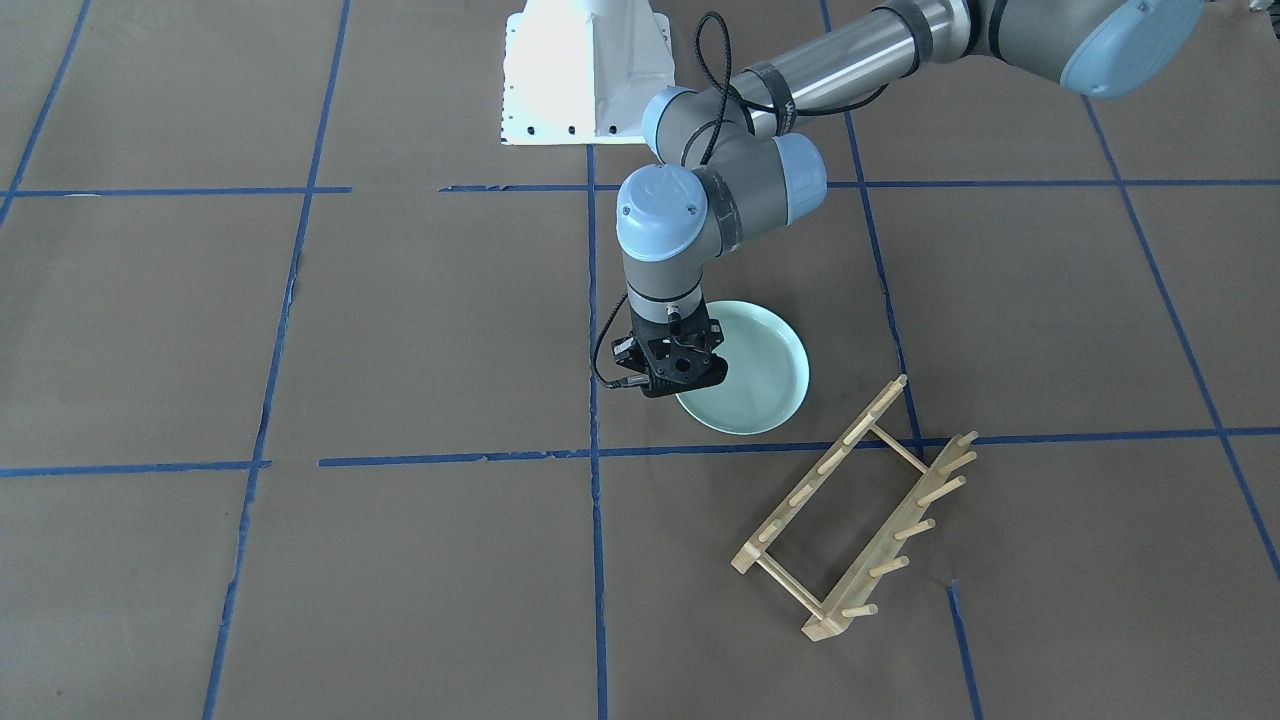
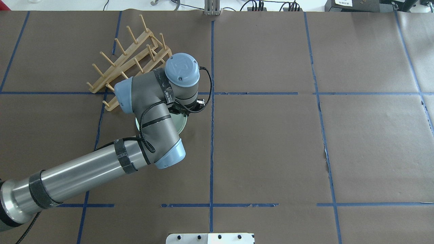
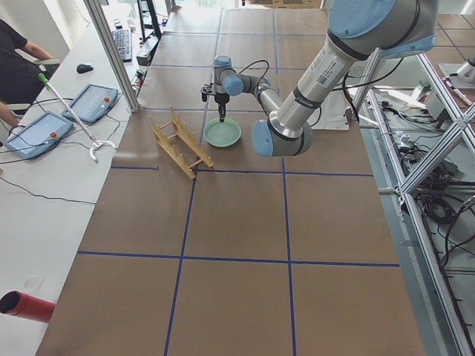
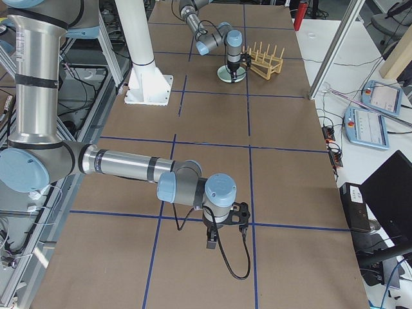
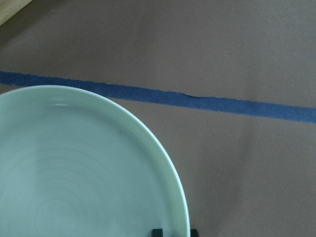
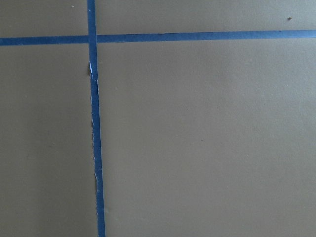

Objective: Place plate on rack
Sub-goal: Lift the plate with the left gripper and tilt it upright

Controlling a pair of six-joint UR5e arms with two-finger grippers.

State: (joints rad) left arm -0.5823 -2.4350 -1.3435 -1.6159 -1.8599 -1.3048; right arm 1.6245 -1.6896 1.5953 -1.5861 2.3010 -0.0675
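The pale mint-green plate (image 1: 760, 370) lies flat on the brown table, and my left arm hides part of it in the overhead view (image 2: 180, 122). My left gripper (image 1: 672, 368) points straight down over the plate's edge on the side away from the rack. In the left wrist view its two fingertips (image 5: 157, 232) stand close on either side of the plate's (image 5: 74, 173) raised rim, shut on it. The wooden rack (image 1: 850, 510) stands just beside the plate, empty, its pegs up. My right gripper (image 4: 212, 241) hangs far away over bare table; I cannot tell whether it is open or shut.
Blue tape lines (image 1: 450, 458) cross the brown table. The robot's white base (image 1: 585, 70) stands behind the plate. A corner of the rack (image 5: 10, 10) shows in the left wrist view. The right wrist view shows only table and tape (image 6: 94, 123).
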